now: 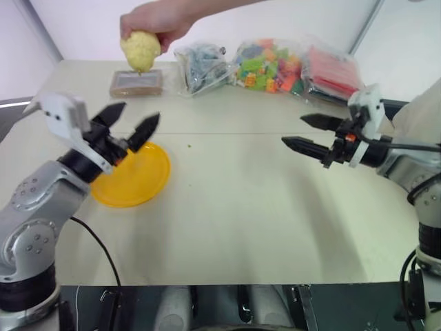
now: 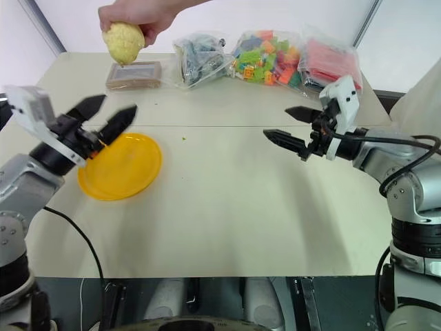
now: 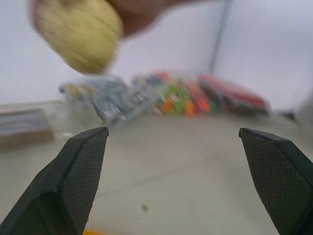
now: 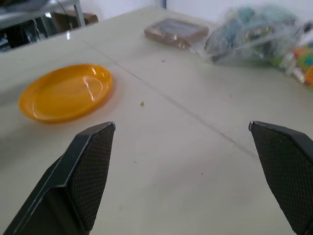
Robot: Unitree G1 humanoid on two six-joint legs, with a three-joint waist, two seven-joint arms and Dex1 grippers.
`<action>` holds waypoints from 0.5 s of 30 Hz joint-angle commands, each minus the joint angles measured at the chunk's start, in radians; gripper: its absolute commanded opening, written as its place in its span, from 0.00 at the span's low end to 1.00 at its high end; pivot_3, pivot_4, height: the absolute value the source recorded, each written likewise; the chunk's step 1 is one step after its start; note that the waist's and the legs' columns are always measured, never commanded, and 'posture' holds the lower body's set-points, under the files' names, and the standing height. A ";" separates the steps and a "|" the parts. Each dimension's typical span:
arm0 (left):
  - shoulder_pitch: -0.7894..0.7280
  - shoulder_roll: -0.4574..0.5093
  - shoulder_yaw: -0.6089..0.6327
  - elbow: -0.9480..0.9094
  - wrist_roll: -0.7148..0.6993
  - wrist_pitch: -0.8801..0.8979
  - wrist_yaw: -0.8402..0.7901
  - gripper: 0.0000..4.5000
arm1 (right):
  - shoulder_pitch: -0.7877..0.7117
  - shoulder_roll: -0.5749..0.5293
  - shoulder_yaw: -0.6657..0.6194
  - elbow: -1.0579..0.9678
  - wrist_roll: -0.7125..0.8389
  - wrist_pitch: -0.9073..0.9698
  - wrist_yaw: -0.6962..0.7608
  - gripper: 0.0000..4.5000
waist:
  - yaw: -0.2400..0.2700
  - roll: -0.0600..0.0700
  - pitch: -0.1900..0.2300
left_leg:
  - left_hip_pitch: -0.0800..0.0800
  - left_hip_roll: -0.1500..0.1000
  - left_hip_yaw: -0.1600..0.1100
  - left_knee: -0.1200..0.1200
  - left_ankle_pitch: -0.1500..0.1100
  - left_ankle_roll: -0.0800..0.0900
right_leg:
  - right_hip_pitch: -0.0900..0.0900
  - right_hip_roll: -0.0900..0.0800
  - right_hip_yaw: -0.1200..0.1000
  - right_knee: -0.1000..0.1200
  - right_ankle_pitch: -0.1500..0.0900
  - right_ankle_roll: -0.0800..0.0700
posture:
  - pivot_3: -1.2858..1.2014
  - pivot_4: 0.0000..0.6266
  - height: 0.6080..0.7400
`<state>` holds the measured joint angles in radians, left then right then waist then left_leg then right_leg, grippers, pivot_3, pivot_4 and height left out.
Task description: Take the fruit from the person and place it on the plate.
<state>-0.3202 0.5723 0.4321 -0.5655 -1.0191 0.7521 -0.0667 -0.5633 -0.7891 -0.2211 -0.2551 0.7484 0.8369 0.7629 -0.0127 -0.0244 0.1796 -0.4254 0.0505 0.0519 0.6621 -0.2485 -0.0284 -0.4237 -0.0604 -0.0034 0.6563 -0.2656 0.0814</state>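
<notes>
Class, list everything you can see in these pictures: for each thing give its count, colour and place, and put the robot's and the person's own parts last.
fruit: one, pale yellow, held above the table's far edge.
plate: one, yellow-orange, on the table's left.
box: one, brown, below the fruit.
bags: three, grey, multicoloured and red contents, far side.
table: one, beige.
person's hand: one, gripping the fruit.
left gripper: black, open, over the plate.
right gripper: black, open, empty, on the right.

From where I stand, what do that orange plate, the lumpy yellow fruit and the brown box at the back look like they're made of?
The plate looks like smooth, glossy plastic: light glints off its surface. The fruit, in the person's hand, has a matte, bumpy rind like a citrus; real or foam replica, I cannot tell. The brown box looks like dull cardboard or wood, with a darker rim; too indistinct to settle.
</notes>
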 commanded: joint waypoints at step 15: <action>-0.243 -0.036 -0.103 0.193 0.180 -0.046 0.139 1.00 | -0.141 0.067 -0.018 -0.039 0.121 0.033 -0.055 0.99 | 0.026 -0.002 -0.001 | 0.000 -0.001 0.001 0.002 0.000 0.000 | 0.001 0.000 -0.001 0.001 0.000 0.000 | 0.52 0.24 0.93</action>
<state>-0.5290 0.5289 0.3350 -0.3838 -0.8713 0.7345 0.0895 -0.6913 -0.7227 -0.2286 -0.2741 0.8682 0.8931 0.7042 0.0133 -0.0259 0.1787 -0.4257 0.0498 0.0526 0.6642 -0.2485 -0.0284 -0.4229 -0.0606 -0.0041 0.6575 -0.2656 0.0815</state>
